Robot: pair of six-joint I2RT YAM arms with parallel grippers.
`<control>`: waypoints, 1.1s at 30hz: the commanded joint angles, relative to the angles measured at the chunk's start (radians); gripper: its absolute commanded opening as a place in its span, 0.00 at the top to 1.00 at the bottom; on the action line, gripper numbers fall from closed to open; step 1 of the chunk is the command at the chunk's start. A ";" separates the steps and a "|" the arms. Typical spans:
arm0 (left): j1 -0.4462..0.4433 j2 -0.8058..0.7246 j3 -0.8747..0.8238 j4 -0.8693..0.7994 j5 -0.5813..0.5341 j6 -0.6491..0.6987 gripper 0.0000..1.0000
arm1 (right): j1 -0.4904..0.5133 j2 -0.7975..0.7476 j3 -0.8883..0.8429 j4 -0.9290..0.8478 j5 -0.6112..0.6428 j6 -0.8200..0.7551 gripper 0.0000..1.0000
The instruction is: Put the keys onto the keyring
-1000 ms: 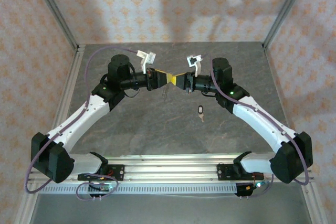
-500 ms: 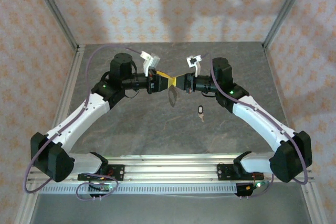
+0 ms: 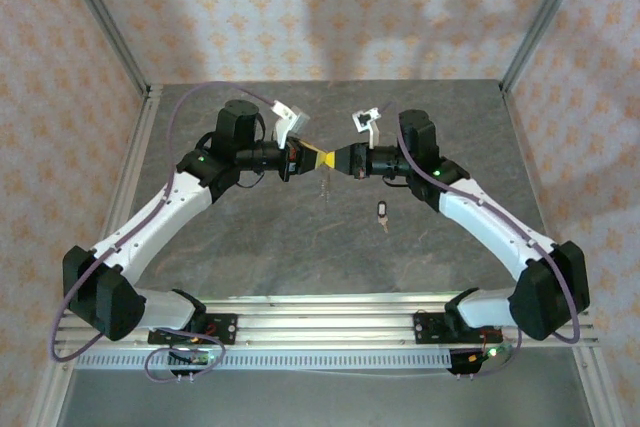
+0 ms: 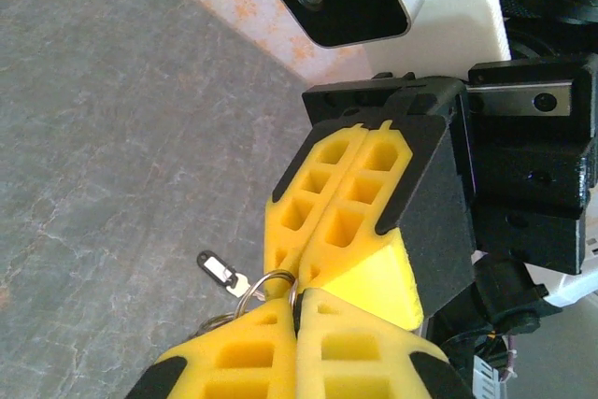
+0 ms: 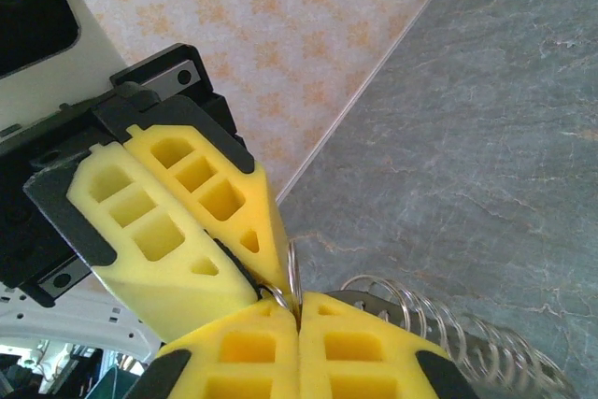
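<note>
Left pincer (image 3: 322, 156) and right pincer (image 3: 333, 158) are both clenched, tips touching above mid-bench (image 3: 260, 242). The keyring (image 4: 268, 284) is nipped where they meet, and its chain hangs below. The key (image 3: 383, 212) lies on the bench, near the right arm.

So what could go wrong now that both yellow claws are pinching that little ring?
1. Both the left gripper and the right gripper pinch the thin keyring just at their fingertips, so it might slip and drop onto the table.
2. The key lies on the table, apart from both grippers, and neither is free; letting go to fetch it could leave the ring swinging.
</note>
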 commanded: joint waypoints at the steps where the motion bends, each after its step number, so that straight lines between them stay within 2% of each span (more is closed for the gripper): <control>1: -0.075 0.007 -0.020 -0.026 0.062 -0.008 1.00 | 0.002 0.017 0.026 0.181 0.056 0.037 1.00; 3: -0.076 0.001 -0.049 0.030 0.015 -0.041 1.00 | 0.002 0.026 0.025 0.189 0.074 0.055 1.00; 6: -0.075 0.001 -0.089 0.121 -0.055 -0.095 1.00 | 0.002 0.030 0.012 0.222 0.095 0.086 0.88; 10: -0.074 0.000 -0.141 0.240 -0.117 -0.167 1.00 | 0.001 0.030 -0.004 0.254 0.116 0.109 0.79; 14: -0.075 -0.007 -0.168 0.306 -0.142 -0.195 1.00 | -0.015 0.016 -0.023 0.274 0.134 0.131 0.68; 19: -0.070 -0.002 -0.180 0.334 -0.142 -0.199 1.00 | -0.092 -0.028 -0.096 0.385 0.136 0.227 0.52; 23: -0.063 0.000 -0.186 0.374 -0.125 -0.209 1.00 | -0.135 -0.061 -0.129 0.420 0.133 0.262 0.49; 33: -0.048 0.012 -0.181 0.440 -0.070 -0.223 1.00 | -0.183 -0.103 -0.150 0.415 0.083 0.236 0.49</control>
